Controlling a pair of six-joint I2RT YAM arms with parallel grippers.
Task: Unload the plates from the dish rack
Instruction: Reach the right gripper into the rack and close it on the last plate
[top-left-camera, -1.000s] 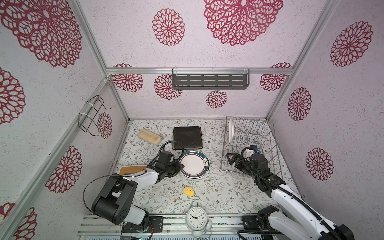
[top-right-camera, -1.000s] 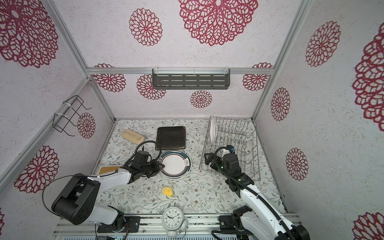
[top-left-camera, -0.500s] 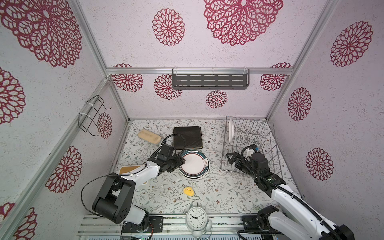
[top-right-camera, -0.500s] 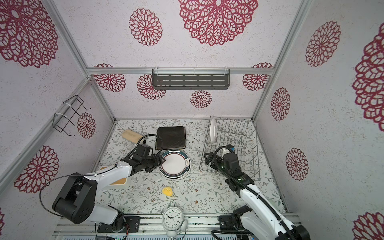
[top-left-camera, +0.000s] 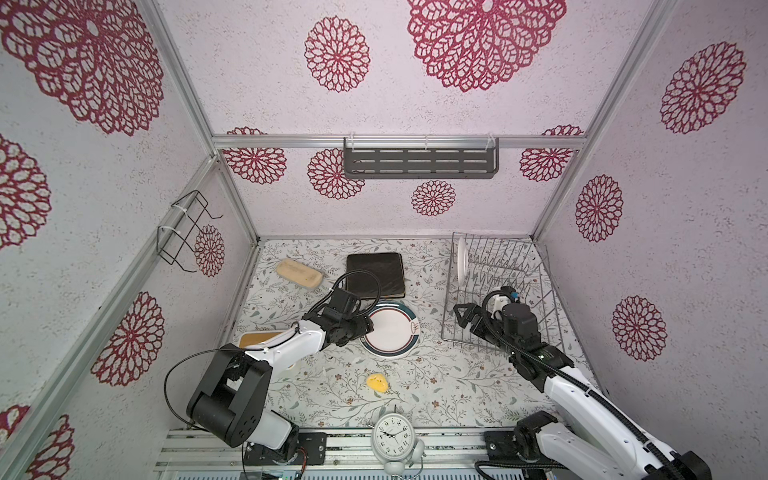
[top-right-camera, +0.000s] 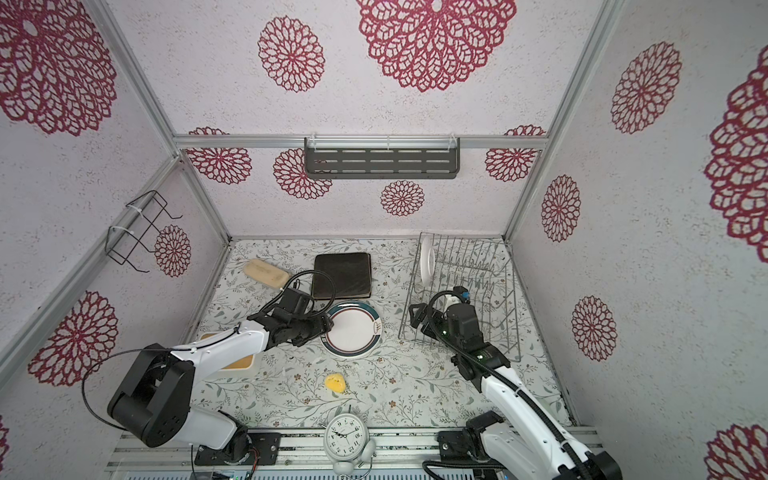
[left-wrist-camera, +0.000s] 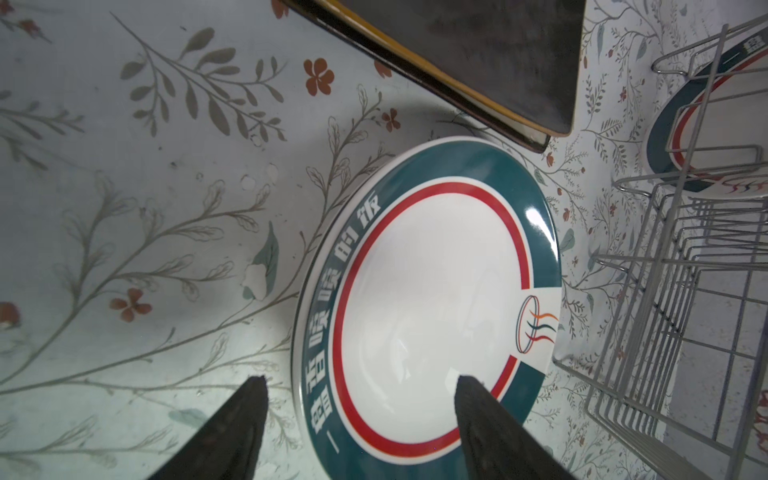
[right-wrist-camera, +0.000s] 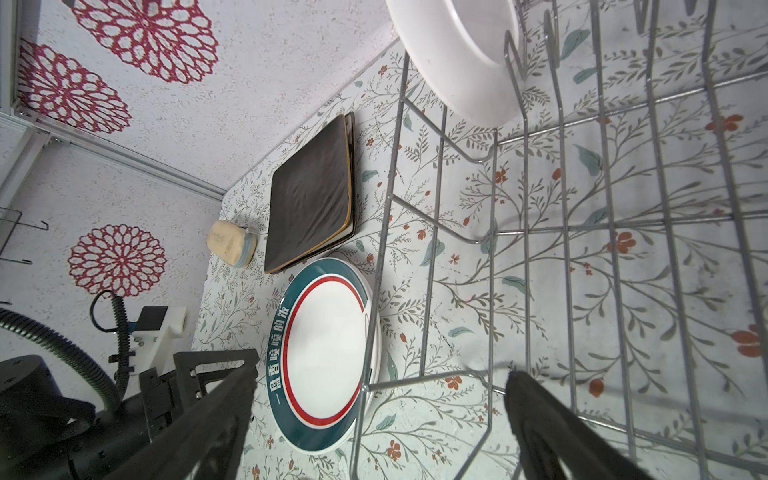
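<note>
left gripper (left-wrist-camera: 362, 379) (top-left-camera: 362, 328): we see its jaws spread wide with nothing pinched; one fingertip hangs over the table (top-left-camera: 436, 374), the other over the white well of the round plate (left-wrist-camera: 424, 291), so the teal rim runs between them; we cannot tell whether either tip touches it
round plate (top-left-camera: 392, 328) (top-right-camera: 353, 328): lies flat and face up, directly under and ahead of the left gripper; it is off to one side of the right gripper (right-wrist-camera: 382, 372), just outside the rack wire
square plates (top-left-camera: 376, 274) (right-wrist-camera: 309, 195): two dark ones stacked flat, just beyond the round plate from the left gripper; we cannot tell whether the nearest corner touches its rim
right gripper (top-left-camera: 469, 322): jaws wide apart and empty, hovering over the dish rack (top-left-camera: 505, 266) at its near corner on the left arm's side
racked plate (top-left-camera: 461, 264) (right-wrist-camera: 453, 54): stands on edge between the tines at the rack's far end, well ahead of the right gripper, white back turned towards it
alarm clock (top-left-camera: 392, 436): well behind both grippers, at the table's front edge
</note>
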